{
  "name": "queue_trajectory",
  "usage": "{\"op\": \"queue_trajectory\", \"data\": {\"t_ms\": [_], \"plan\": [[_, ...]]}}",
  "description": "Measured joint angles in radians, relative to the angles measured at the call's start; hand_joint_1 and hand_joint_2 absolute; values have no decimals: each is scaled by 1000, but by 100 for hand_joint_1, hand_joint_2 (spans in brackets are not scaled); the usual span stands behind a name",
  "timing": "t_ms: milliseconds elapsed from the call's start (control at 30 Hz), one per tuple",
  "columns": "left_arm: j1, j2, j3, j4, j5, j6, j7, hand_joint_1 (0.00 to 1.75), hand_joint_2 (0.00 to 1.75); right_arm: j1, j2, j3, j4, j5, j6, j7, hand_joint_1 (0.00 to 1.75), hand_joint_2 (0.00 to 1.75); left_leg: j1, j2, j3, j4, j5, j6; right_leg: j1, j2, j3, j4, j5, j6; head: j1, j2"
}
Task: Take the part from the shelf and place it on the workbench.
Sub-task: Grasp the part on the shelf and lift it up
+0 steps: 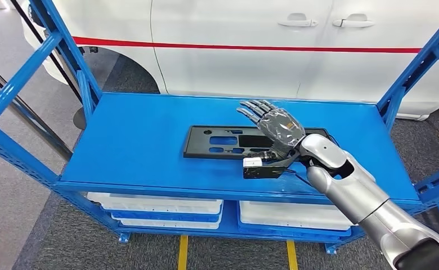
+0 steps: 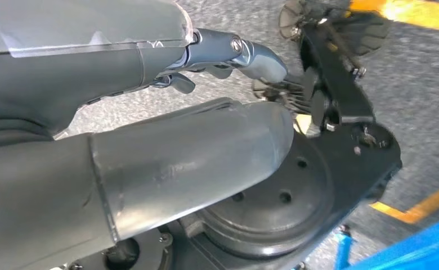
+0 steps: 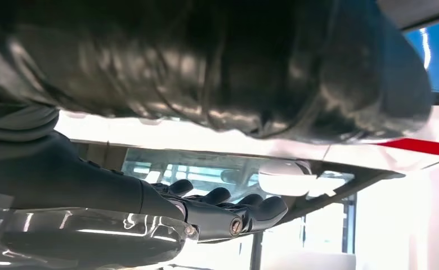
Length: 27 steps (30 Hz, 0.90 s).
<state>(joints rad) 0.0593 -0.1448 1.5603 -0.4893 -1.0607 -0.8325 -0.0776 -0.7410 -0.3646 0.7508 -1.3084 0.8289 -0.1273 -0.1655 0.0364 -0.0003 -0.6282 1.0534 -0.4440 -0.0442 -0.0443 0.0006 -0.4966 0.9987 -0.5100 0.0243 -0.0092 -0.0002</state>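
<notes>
- The robot's right hand [image 1: 273, 128] reaches in over the blue shelf [image 1: 138, 140], fingers [image 1: 255, 108] extended and spread above the far side of the part [image 1: 217, 142], a flat black panel with cut-out openings lying on the shelf top.
- The hand is wide open and grips nothing; its thumb side sits low beside the panel's near right edge, by a small black-and-white block [image 1: 259, 167], though whether the thumb touches the panel cannot be told.
- In the right wrist view the dark fingers [image 3: 228, 205] are stretched out and only slightly curled, with nothing between them.
- The left hand [image 2: 149, 129] hangs by the robot's side over grey floor [image 2: 408, 67], fingers loosely out with nothing held.
- A white car [image 1: 262, 45] with a red stripe stands behind the shelf; white bins [image 1: 155, 205] sit on the tier below.
- Judged from this, the task is at its first step, the approach to the grasp: the part lies flat on the shelf and is not yet lifted.
- The next move calls for bringing the fingers down over the panel's right end and closing them against the thumb beneath its edge, a thin flat piece that offers little to pinch, then raising it level before turning to the workbench.
</notes>
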Motion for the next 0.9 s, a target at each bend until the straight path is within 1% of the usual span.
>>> {"op": "queue_trajectory", "data": {"t_ms": [33, 67, 100, 133, 200, 233, 267, 467, 533, 567, 600, 633, 700, 733, 767, 800, 900], "plan": [[0, 0, 0, 4, 1, 1, 0, 0, 0, 2, 0, -4, 12, -2, 0, -2, 0, 0, -1, 1, -3, -10, 9, 10, 0, 0, 0, 6, -9, 9, 0, 0], [0, 0, 0, 7, 1, 2, 0, 0, 0, 3, 1, -7, 22, -4, 0, -3, 0, 0, -4, 1, -10, -5, 5, 25, 1, 1, 1, 8, -16, 14, -1, 0], [1, 1, 0, 8, 1, 2, 0, 0, 0, 5, 1, -11, 28, -6, 0, -4, 0, 0, -3, 1, -10, -3, 11, 39, 3, 1, 0, 7, -20, 14, 0, 0], [1, 1, 0, 10, 2, 3, 1, 0, 0, 6, 2, -15, 33, -6, 0, -5, 0, 0, -2, -1, -12, -3, 14, 44, 3, 1, 2, 3, -23, 8, 0, 0], [-1, 1, 0, 12, 6, 5, 2, 0, 0, 5, 4, -21, 40, -8, 1, -6, 0, 87, -2, -7, -13, -3, 15, 47, 3, 1, 8, -9, -24, -8, 0, 0], [-1, 1, 0, 13, 8, 6, 2, 0, 0, 5, 4, -24, 44, -8, 3, -6, 0, 131, -2, -10, -13, -3, 14, 49, 4, 0, 12, -14, -23, -13, 0, 0], [-2, 1, 0, 15, 11, 8, 3, 0, 0, 4, 4, -25, 46, -9, 5, -6, 0, 175, -2, -14, -13, -3, 12, 51, 4, 0, 15, -18, -22, -14, 1, 0], [-2, 0, 0, 19, 21, 8, 5, 0, 0, 4, 10, -36, 65, -13, 18, -1, 0, 175, -7, -26, -12, -3, 4, 64, 2, 0, 25, -25, -18, -17, 0, 0], [-2, 0, 0, 19, 27, 6, 7, 0, 0, 2, 12, -39, 75, -16, 21, 1, 0, 175, -10, -26, -11, -3, 3, 68, 1, -1, 26, -27, -20, -16, 0, 0], [-3, 0, 0, 19, 31, 6, 9, 0, 0, 1, 14, -42, 84, -18, 23, 3, 0, 175, -12, -26, -10, -3, 3, 70, 0, -2, 27, -28, -21, -12, 0, 0], [-3, 0, 0, 19, 34, 5, 12, 0, 0, 0, 16, -45, 94, -21, 25, 5, 0, 175, -13, -25, -9, -3, 3, 70, -1, -2, 27, -29, -21, -5, 0, 0], [-4, 0, 0, 19, 37, 4, 15, 0, 0, -1, 18, -49, 105, -23, 25, 6, 0, 175, -13, -25, -9, -3, 3, 71, -2, -2, 27, -29, -21, 5, 0, 0], [-5, 0, 0, 19, 39, 4, 18, 0, 0, -3, 20, -57, 123, -25, 25, 8, 0, 175, -13, -24, -8, -3, 4, 72, -3, -2, 27, -29, -20, 30, 0, 0], [-5, 0, 0, 19, 40, 4, 19, 0, 0, -3, 20, -60, 130, -25, 25, 8, 0, 175, -13, -24, -7, -2, 5, 72, -4, -2, 27, -29, -20, 40, 0, 0], [-5, 0, 0, 19, 40, 4, 19, 0, 0, -4, 21, -62, 135, -25, 25, 8, 0, 175, -13, -23, -7, -2, 5, 72, -4, -2, 27, -29, -19, 47, 0, 0], [-5, 0, 0, 19, 41, 4, 19, 0, 0, -4, 21, -63, 140, -25, 25, 8, 0, 175, -13, -23, -6, -2, 6, 72, -4, -2, 27, -28, -19, 50, 0, 0], [-5, 0, 0, 19, 41, 4, 19, 0, 0, -5, 21, -66, 150, -25, 25, 8, 0, 175, -13, -23, -4, -3, 8, 71, -4, -2, 26, -22, -20, 51, 0, 0]]}}
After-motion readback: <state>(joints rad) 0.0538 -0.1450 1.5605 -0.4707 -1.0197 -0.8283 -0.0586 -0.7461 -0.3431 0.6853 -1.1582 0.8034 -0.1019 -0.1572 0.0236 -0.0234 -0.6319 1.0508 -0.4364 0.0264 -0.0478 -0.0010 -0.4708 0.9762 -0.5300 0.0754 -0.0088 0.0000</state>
